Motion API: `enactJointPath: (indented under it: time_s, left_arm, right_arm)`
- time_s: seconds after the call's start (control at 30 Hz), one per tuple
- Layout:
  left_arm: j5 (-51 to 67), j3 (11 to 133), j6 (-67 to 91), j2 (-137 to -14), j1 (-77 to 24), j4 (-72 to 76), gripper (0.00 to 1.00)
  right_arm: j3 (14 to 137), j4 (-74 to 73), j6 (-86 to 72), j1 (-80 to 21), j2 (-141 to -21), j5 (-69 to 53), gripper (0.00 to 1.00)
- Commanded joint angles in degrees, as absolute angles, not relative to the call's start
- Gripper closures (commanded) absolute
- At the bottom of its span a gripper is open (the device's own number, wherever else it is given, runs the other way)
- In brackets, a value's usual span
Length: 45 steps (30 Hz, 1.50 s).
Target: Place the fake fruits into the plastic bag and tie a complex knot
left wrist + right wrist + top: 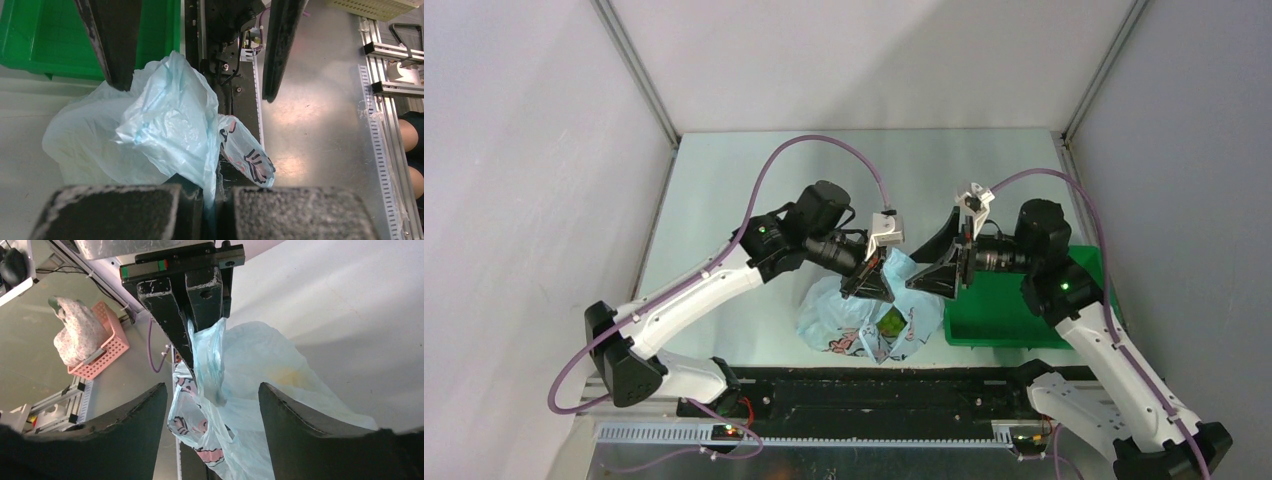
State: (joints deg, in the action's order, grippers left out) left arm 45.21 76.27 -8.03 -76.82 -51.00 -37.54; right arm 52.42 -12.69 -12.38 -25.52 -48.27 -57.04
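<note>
The light-blue plastic bag [856, 318] lies crumpled at the near middle of the table, with its pink-and-dark print toward the near edge. Green grapes [891, 322] show through it. A faint yellow patch [285, 373] shows through the bag wall in the right wrist view; the yellow fruit is otherwise hidden. My left gripper [871, 282] is shut on a pulled-up strip of the bag [212, 192] and holds it above the heap. My right gripper [927, 266] is open, facing the held strip, with its fingers either side of the bag [250, 365] and not touching it.
A rigid green tray [1014, 312] stands right of the bag, under the right arm; it also shows in the left wrist view [45, 35]. The black base rail [874, 385] runs along the near edge. A pink basket [102, 347] sits off the table.
</note>
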Motion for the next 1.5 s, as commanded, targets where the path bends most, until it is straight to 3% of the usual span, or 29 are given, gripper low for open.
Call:
enactJointPath:
  time_s: [0.0, 0.23, 0.37, 0.43, 0.73, 0.93, 1.03, 1.23, 1.47]
  left_arm:
    - [46.0, 75.8, -9.0, -74.8, -51.3, -35.7, 0.94]
    - [45.6, 75.6, -9.2, -74.7, -51.3, -36.3, 0.90]
    - [45.0, 75.4, -9.4, -74.5, -51.3, -36.6, 0.85]
    - [44.5, 74.9, -9.5, -74.1, -51.3, -36.6, 0.82]
    - [42.7, 72.4, -9.5, -72.2, -51.2, -36.4, 0.80]
    - [39.5, 71.8, -8.2, -72.3, -50.8, -35.6, 0.95]
    - [36.9, 71.6, -5.9, -72.6, -49.8, -35.0, 1.00]
    - [36.1, 69.7, -2.1, -72.6, -48.0, -32.9, 1.00]
    - [34.5, 68.0, 1.7, -72.4, -46.6, -31.5, 1.00]
  right_arm:
    - [54.0, -6.2, -17.2, -28.1, -49.7, -55.3, 0.33]
    - [51.1, 4.1, -22.6, -30.0, -50.7, -51.1, 0.50]
    - [50.6, 4.0, -22.9, -30.1, -50.5, -49.5, 0.89]
    - [50.6, 3.0, -22.2, -29.9, -50.2, -48.8, 1.00]
    - [50.6, -3.3, -19.4, -26.1, -46.3, -48.0, 1.00]
    - [50.6, -6.6, -17.0, -26.4, -43.1, -46.4, 1.00]
    - [50.6, -9.7, -12.8, -31.9, -39.7, -39.8, 1.00]
    - [46.1, -11.8, -7.9, -47.3, -34.8, -22.6, 1.00]
    - [40.4, -10.6, -6.0, -67.3, -37.6, -3.1, 1.00]
